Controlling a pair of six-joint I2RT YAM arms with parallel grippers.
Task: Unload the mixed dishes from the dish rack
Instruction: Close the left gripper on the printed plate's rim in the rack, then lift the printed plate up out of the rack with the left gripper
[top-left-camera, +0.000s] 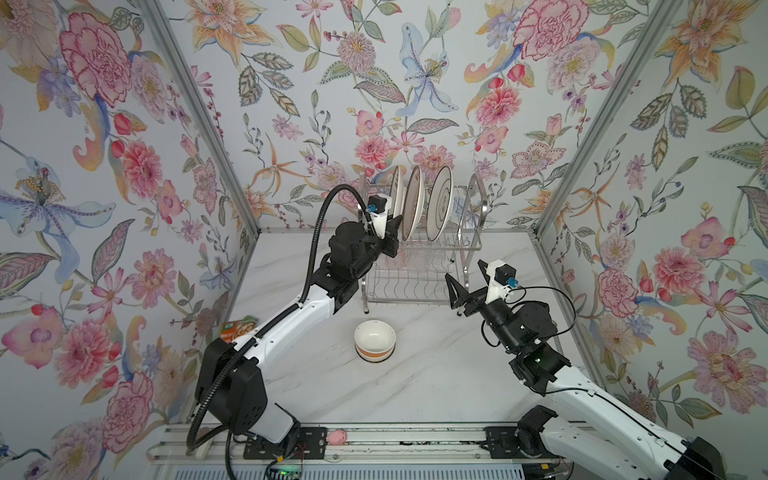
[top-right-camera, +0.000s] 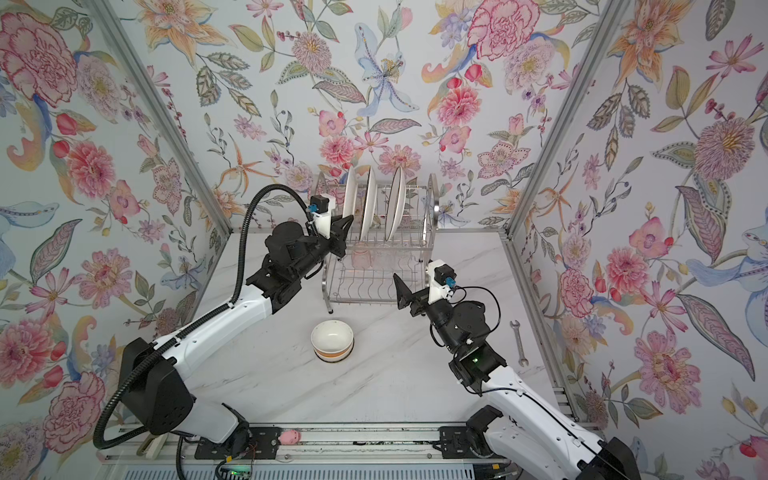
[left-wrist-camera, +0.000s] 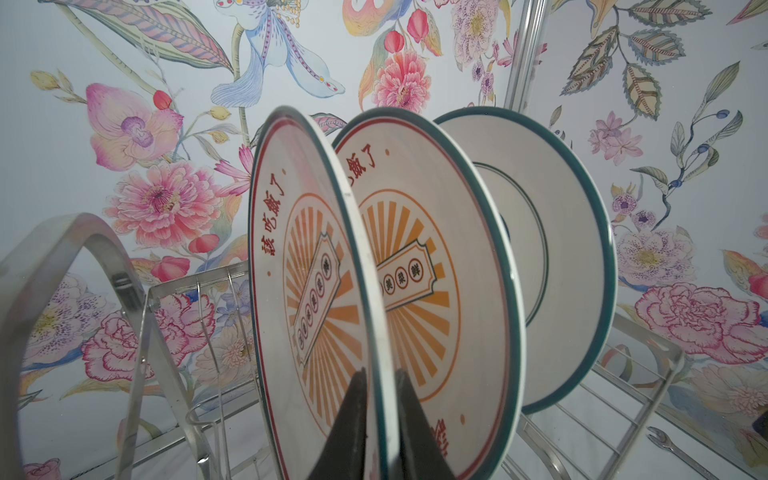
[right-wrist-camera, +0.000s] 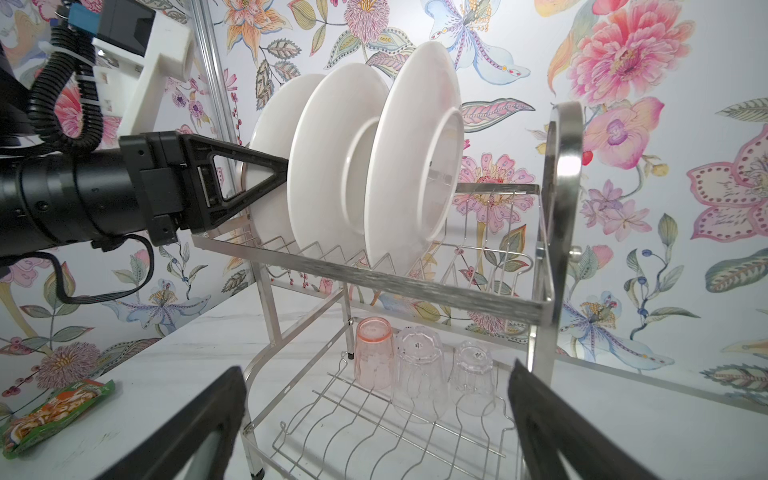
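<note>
The dish rack (top-left-camera: 419, 286) stands at the back of the table, with three plates upright on its upper tier. My left gripper (left-wrist-camera: 380, 374) is shut on the rim of the end plate (left-wrist-camera: 291, 249), an orange sunburst one. Behind it stand a second sunburst plate (left-wrist-camera: 436, 270) and a dark-rimmed plate (left-wrist-camera: 561, 249). On the lower tier a pink tumbler (right-wrist-camera: 372, 353) and two clear tumblers (right-wrist-camera: 419, 374) stand upside down. My right gripper (top-left-camera: 464, 272) hovers open in front of the rack, holding nothing. A cream bowl (top-left-camera: 375, 340) with an orange band sits on the table.
A green-orange food packet (top-left-camera: 239, 326) lies at the table's left edge, partly under my left arm. A steel wrench (top-right-camera: 518, 343) lies near the right wall. Floral walls close in the back and both sides. A small pink object (top-left-camera: 337, 436) sits on the front rail.
</note>
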